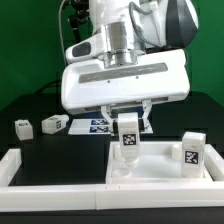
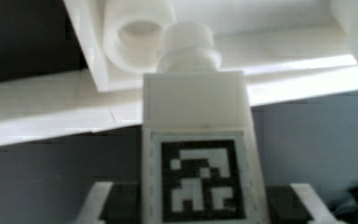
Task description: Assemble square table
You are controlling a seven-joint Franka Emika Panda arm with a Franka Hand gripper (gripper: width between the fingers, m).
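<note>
My gripper (image 1: 128,127) is shut on a white table leg (image 1: 128,141), tag facing outward, held upright over the near-left corner of the square table slab (image 1: 160,170). In the wrist view the leg (image 2: 195,110) runs between the fingers (image 2: 105,205), and its round threaded tip (image 2: 188,40) sits just beside a corner socket (image 2: 137,33) of the slab. I cannot tell whether the tip touches the slab. Another tagged leg (image 1: 190,152) stands upright on the slab toward the exterior view's right. Two more legs (image 1: 22,127) (image 1: 53,124) lie on the black table at the left.
The marker board (image 1: 92,126) lies flat behind the gripper. A long white border rail (image 1: 50,168) runs along the front and left edges of the work area, next to the slab. A green wall stands behind.
</note>
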